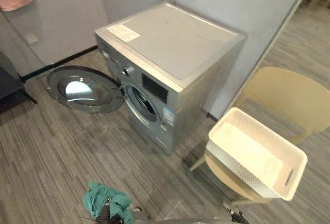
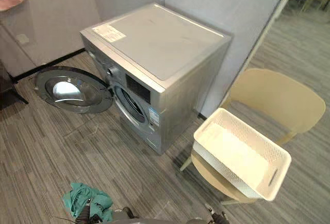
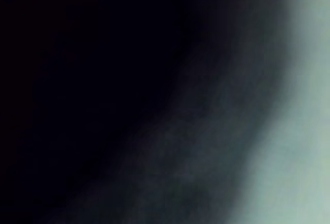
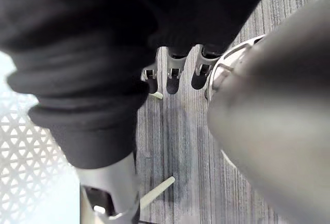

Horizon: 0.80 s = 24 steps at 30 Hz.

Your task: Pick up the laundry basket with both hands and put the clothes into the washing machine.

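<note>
Across the grey plank floor [image 1: 51, 152] the washing machine [image 1: 170, 43] is standing with its door [image 1: 82, 90] open, the teal garment [image 1: 100, 195] is covering the left hand [image 1: 105, 213], whose grip cannot be told, and probably wants carrying low into the drum [image 1: 142, 102], while the right hand [image 4: 174, 72] is hanging slack and empty beside the basket [image 1: 271, 132].

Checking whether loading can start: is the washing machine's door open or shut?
Open. The round glass door of the silver front-loading washing machine is swung wide aside, leaving the dark drum opening uncovered.

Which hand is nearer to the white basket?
Right. The right hand hangs beside the lattice wall of the basket; the left hand is at the teal cloth, far from it.
</note>
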Available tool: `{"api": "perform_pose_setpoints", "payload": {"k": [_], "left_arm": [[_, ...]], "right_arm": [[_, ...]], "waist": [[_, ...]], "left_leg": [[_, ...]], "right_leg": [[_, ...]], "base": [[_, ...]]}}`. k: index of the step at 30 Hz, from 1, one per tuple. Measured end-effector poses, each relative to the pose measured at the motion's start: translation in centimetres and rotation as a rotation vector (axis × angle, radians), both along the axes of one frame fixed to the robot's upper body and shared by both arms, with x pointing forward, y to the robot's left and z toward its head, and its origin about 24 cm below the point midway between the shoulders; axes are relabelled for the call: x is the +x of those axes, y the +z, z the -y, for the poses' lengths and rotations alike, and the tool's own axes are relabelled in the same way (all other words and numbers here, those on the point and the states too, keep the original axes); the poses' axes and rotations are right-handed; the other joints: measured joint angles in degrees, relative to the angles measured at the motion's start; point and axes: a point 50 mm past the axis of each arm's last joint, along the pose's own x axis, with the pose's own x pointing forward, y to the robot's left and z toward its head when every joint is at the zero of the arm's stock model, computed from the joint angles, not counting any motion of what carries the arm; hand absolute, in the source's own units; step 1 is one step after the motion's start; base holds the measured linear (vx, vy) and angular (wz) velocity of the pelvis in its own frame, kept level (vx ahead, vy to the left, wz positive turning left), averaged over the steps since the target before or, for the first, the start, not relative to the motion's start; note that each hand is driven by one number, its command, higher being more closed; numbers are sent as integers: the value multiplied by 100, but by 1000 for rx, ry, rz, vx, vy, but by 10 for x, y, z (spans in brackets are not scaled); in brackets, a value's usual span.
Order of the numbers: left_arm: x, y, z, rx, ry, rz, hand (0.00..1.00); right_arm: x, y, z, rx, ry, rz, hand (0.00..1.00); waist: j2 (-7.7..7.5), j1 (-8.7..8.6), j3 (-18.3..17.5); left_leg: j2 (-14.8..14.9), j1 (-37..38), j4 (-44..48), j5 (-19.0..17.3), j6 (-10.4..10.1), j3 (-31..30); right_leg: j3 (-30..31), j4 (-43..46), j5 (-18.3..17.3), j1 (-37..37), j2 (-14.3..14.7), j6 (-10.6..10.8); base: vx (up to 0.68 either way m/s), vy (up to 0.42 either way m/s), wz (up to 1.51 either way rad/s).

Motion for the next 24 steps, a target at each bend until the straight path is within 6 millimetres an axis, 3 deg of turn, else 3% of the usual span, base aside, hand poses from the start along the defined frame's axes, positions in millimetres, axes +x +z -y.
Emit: {"api": "perform_pose_setpoints", "payload": {"k": [3,4,5,6,7,8,9,10,11,13,14,15,16,17,20,21,22,23,24], "left_arm": [[10,2,5,4,-68,28,100],[13,1,14,-18,-86,36,100],[18,1,21,-33,-101,46,100],[20,1,25,-41,-114,51,100],[20,0,32,-57,-126,50,100],[17,-1,33,-62,-120,42,100],[12,-1,26,-45,-105,25,100],[11,-1,20,-27,-104,21,100],[15,1,12,2,-127,23,100],[22,2,14,6,-158,29,100],[29,3,17,10,-180,38,100],[42,6,25,-5,-193,66,100],[44,6,34,-30,-197,73,100],[49,5,53,-77,-235,87,100],[47,3,58,-92,-261,69,100],[49,3,59,-102,-270,72,100],[43,1,59,-108,-264,58,100],[39,0,58,-109,-256,50,100],[35,-1,57,-114,-238,43,100]], "right_arm": [[4,1,3,-8,26,3,0],[7,3,9,-28,48,7,0],[7,4,16,-45,49,7,0],[8,5,20,-60,49,12,0],[9,8,27,-80,52,26,0],[13,8,24,-72,56,39,0],[19,8,17,-50,60,62,0],[23,8,11,-38,69,83,0],[30,7,-1,-5,66,105,0],[30,6,-9,17,52,109,0],[24,4,-17,41,38,93,0],[23,3,-14,42,37,92,0],[21,4,-7,26,25,96,0],[9,3,-2,15,-8,72,0],[1,0,-7,47,-43,56,0],[-5,-1,-6,51,-60,40,0],[-8,-1,-2,46,-80,28,0],[-9,-1,0,42,-76,25,0],[-6,0,3,34,-74,34,0]], "waist": [[-42,7,-177],[104,-18,-195],[194,-44,-167],[222,-26,-152],[411,-20,-150],[427,-9,-118],[428,-14,-96],[309,-21,-63],[65,-56,-39],[-95,-92,-1],[-347,-189,-97],[-489,-387,-13],[-319,-426,14],[57,-374,-33],[7,-353,-119],[63,-447,-109],[208,-456,-136],[271,-463,-174],[423,-503,-205]], "left_leg": [[-269,-150,-69,-69,118,-215],[-414,-173,-245,-366,159,-405],[-514,-180,-328,-511,138,-538],[-561,-164,-417,-513,146,-598],[-593,61,-627,-488,182,-701],[-551,142,-681,-476,203,-737],[-525,195,-727,-444,260,-821],[-533,248,-779,-393,343,-909],[-549,228,-815,-393,343,-960],[-617,251,-996,-354,408,-1031],[-945,396,-1268,-312,401,-1044],[-1031,-13,245,-550,556,-957],[-887,6,638,-833,502,-1011],[-701,247,360,-1370,314,-1135],[-864,521,-107,-1285,212,-1468],[-780,420,460,-1463,340,-1680],[-544,336,1440,-1662,327,-1745],[-485,286,1719,-1644,305,-1814],[-462,-35,2415,-1371,-162,-2057]], "right_leg": [[-28,150,179,-65,-248,-35],[-20,437,206,-184,-367,-87],[153,692,281,-247,-459,-278],[399,858,367,-331,-470,-609],[1459,1415,608,-702,-279,-1106],[1975,1763,315,-834,-58,-996],[2546,2255,-274,-1090,362,-723],[2859,2652,-778,-1297,789,-606],[2996,2771,-1355,-1518,1374,-532],[2761,2360,-1630,-1574,1805,-522],[2618,1476,-1770,-1613,1901,-510],[2523,1158,-1631,-1544,1785,-912],[2334,1171,-1646,-1490,1845,-867],[2162,1313,-1701,-1480,1994,-882],[2267,1366,-1649,-1326,1986,-1020],[2117,1240,-1646,-1163,2034,-1016],[2046,1146,-1652,-942,2195,-1032],[2054,1127,-1669,-884,2250,-1057],[2077,1140,-1772,-829,2291,-1064]], "base": [[-55,140,33],[-94,162,54],[-69,130,65],[20,205,79],[44,157,52],[37,165,35],[5,37,15],[-23,-39,37],[-15,-79,49],[32,-95,66],[169,-67,136],[204,-45,144],[203,18,130],[138,33,56],[177,-23,33],[298,-35,40],[313,-15,24],[256,10,-3],[220,43,0]]}}
